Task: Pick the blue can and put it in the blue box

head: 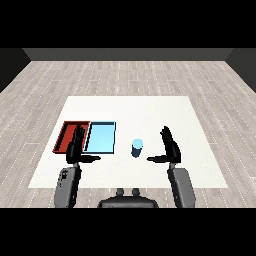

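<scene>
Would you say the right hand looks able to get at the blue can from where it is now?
Probably yes. The right hand is open, thumb pointing toward the blue can, which stands upright just beside it on the table with nothing between them.

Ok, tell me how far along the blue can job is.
Nothing looks done yet: the blue can stands upright on the white table, right of the light blue tray, which holds nothing. In hand: the right hand is open beside the can, not touching. The left hand is open near the trays. Grasping, carrying and placing remain.
</scene>
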